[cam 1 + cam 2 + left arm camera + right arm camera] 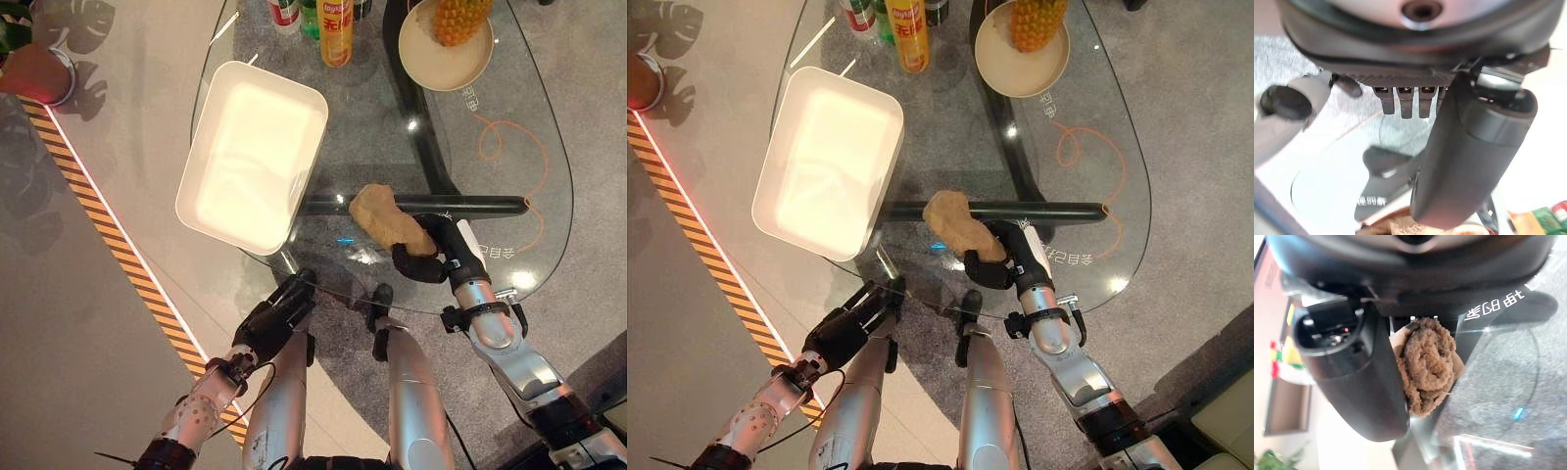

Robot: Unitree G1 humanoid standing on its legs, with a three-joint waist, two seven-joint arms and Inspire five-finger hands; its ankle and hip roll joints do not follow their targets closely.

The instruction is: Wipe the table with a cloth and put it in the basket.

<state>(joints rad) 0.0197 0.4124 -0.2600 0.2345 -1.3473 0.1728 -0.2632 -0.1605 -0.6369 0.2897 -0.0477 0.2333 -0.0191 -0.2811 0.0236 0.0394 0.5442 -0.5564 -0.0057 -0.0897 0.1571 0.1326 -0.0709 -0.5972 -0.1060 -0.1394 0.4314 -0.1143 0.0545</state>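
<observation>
The principal risk at this point is judged to be loss of the cloth: it is bunched into a wad, most of its bulk projects beyond the right hand toward the middle of the glass table, and a sliding stroke across smooth glass may drag the free portion out of the grip or roll it under the fingers. A second risk is poor wiping contact; a crumpled wad touches the glass over a small area and may leave parts of the surface untreated. A third risk concerns the transfer: the white basket sits on the table's left portion with one corner projecting past the table edge, so a contact from the arm during the drop may shift or tip it. Toward the far edge, the yellow bottle and the plate carrying a pineapple stand well apart from the cloth, but a long stroke in that direction could reach them. The right hand is closed around the near end of the cloth, thumb and fingers curled on it; the right wrist view shows the brown wad pressed between the thumb and the palm. The cloth is held in the right hand above the glass near the table's near edge, to the right of the basket, and not yet in the basket. The left hand hangs at the near table edge below the basket, fingers relaxed and extended, holding nothing.
</observation>
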